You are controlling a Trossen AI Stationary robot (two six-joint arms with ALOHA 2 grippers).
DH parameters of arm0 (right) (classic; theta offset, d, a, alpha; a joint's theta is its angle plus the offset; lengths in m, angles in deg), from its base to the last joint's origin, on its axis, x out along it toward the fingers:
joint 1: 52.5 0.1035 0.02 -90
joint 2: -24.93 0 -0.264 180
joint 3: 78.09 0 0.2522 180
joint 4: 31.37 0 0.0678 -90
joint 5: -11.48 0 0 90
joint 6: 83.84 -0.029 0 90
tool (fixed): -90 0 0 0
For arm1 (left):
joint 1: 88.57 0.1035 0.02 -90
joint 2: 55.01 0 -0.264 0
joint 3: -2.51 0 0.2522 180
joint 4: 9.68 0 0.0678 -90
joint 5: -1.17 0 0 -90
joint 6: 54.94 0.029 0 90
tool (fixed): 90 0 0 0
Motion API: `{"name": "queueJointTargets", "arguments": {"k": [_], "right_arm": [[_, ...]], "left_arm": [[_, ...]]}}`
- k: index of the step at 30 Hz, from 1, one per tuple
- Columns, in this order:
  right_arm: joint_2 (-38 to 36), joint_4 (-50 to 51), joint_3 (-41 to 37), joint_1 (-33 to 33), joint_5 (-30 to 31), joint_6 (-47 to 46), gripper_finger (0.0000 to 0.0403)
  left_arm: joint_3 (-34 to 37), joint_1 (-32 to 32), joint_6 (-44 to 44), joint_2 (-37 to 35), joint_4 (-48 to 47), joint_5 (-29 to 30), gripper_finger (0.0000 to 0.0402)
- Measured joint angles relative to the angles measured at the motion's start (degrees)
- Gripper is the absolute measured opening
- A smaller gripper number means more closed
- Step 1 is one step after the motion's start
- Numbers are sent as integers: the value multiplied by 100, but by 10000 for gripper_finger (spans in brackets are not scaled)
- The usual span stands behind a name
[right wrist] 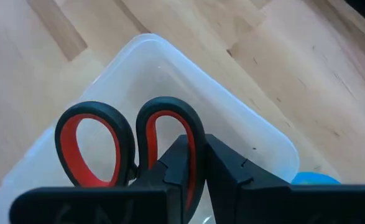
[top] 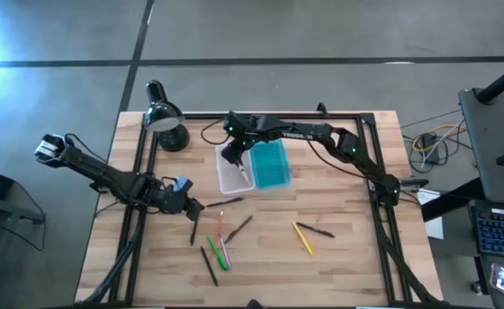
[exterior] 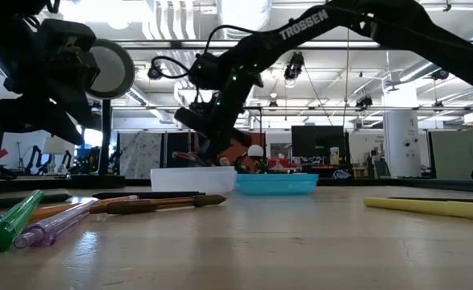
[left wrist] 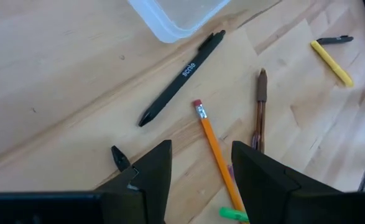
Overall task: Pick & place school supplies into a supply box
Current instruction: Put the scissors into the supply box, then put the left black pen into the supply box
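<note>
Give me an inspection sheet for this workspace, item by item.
Surface: wooden table, black frame rails.
Job's things: supply box open, turquoise lid laid flat beside the tray; scissors held over the tray; pens and pencils loose on the wood; yellow marker apart.
Clutter: desk lamp at the far edge.
Grippers: right gripper clamped on a scissors handle; left gripper open above the orange pencil.
Cables: bundle on the floor.
Surroundings: laptop on a side stand.

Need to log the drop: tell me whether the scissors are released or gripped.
Gripped. The right gripper is shut on one handle loop of the scissors, holding them over the supply box tray.
</note>
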Motion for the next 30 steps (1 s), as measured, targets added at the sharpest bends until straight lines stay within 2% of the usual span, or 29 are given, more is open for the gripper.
{"name": "queueJointTargets", "arguments": {"k": [4, 9, 12, 16, 20, 25, 30], "right_arm": [[-4, -13, -66, 1, -21, 253, 63], [-29, 11, -67, 4, -64, 246, 121], [-165, 83, -69, 73, -36, 502, 154], [-618, 399, -66, 313, 570, 953, 181], [-1040, 1013, -180, 539, 1281, 922, 191], [-1486, 1371, -742, 700, 1371, 270, 199], [-2026, 1310, -1905, 726, 1412, -191, 210]], "left_arm": [[-2, 0, -59, 0, 12, 18, 151], [-1, 0, -170, 0, 9, -2, 151], [0, -9, -130, 0, 5, -317, 151], [-2, -138, -216, 17, -155, -636, 151], [-2, -367, -1171, 171, -698, -629, 151], [-3, -525, -2056, 570, -743, -594, 151], [-209, -525, -2403, 1133, -755, -549, 151]]}}
